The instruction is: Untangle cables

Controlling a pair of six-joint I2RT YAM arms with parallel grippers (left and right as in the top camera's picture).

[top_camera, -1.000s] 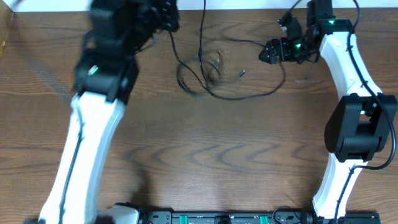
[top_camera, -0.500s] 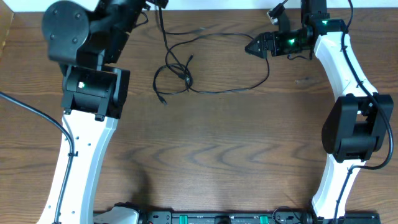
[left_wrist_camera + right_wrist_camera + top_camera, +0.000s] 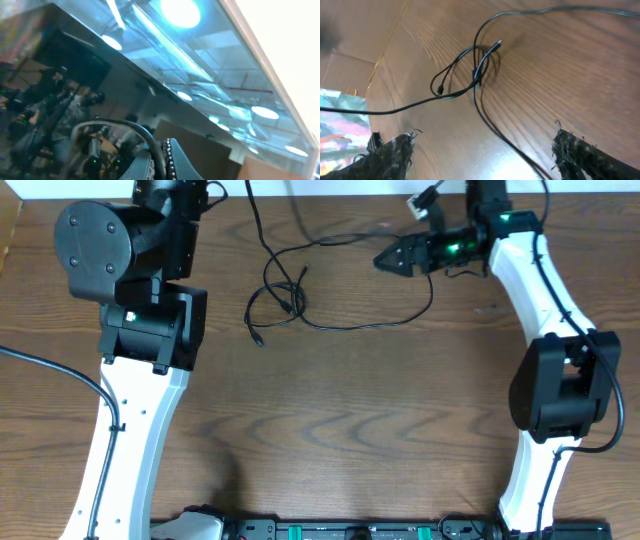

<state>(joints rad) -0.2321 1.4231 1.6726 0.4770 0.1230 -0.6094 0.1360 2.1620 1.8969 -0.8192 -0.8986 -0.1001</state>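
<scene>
Black cables point(image 3: 285, 295) lie in a loose knot on the brown wooden surface point(image 3: 350, 420), towards its far side, between my two arms. One strand leaves the knot and runs off past the far edge close to my left arm. Another sweeps right in a long curve beneath my right arm. A short tail ends in a small plug point(image 3: 258, 340) on the near-left side of the knot.

My right claw point(image 3: 385, 260) hovers just right of the knot, pointing towards it and apart from it. In the right wrist view its fingers point(image 3: 390, 150) are spread wide, one at each lower corner. The cables point(image 3: 477, 70) lie ahead of them on the wood, with one strand running back under the gap.

My left claw point(image 3: 165, 155) is raised and tipped upward, so its camera takes in ceiling lights point(image 3: 180, 10) and none of the surface. Its two teal pads are pressed together. One black cable arcs in from the left and drops into the seam between them, pinched there.
</scene>
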